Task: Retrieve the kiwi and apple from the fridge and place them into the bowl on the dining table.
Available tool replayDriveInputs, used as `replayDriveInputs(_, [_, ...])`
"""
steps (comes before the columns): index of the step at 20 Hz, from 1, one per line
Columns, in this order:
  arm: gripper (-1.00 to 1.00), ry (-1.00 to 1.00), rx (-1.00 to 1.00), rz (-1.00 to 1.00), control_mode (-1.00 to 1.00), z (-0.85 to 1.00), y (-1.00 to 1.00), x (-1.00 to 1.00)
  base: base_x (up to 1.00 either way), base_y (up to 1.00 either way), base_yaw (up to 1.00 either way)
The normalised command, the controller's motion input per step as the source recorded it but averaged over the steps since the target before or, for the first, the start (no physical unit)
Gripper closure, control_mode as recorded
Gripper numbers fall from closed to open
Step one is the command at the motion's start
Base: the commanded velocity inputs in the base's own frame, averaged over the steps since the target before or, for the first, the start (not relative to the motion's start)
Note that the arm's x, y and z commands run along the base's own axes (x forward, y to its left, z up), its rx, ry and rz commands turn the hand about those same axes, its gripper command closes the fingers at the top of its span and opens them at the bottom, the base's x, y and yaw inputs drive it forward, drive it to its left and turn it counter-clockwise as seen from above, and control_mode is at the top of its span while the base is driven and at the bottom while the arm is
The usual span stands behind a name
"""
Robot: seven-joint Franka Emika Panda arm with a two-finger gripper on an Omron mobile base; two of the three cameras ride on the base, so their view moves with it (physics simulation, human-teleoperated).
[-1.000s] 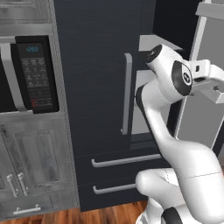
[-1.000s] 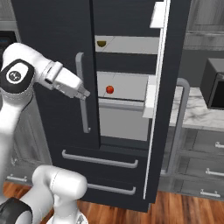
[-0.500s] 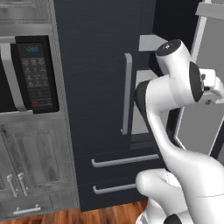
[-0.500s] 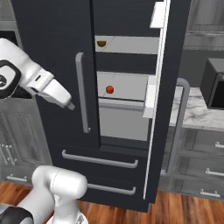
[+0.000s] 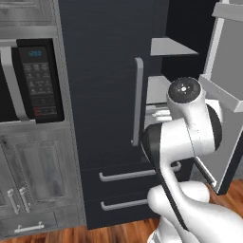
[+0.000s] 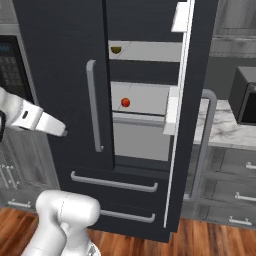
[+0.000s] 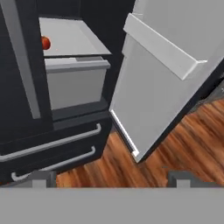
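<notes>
Red apple (image 6: 125, 102) sitting near shelf's left edge; risking clipping the fridge (image 6: 65, 75) door; gripper (image 7: 111, 178) spread, holding nothing.

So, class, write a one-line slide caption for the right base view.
Tall dark charcoal fridge with right door open, small red apple on middle shelf, olive-green kiwi above; white arm at left.

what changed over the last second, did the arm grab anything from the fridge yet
Nothing grabbed. The arm swung its hand down and to its left, away from the fridge's closed-door handle; in the right base view the gripper now sits lower, open and empty. Unchanged: the apple on the middle shelf, the kiwi on the shelf above, the right door standing open, the base parked.
</notes>
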Motion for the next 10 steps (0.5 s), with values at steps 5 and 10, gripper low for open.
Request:
replayDriveInputs(5, [-1.00, -0.20, 0.16, 0.28, -1.00, 0.00, 0.15, 0.12, 0.00, 0.00, 0.00])
replayDriveInputs(10, [-1.00, -0.15, 0.13, 0.27, -1.00, 0.08, 0.02, 0.26, 0.00, 0.00, 0.00])
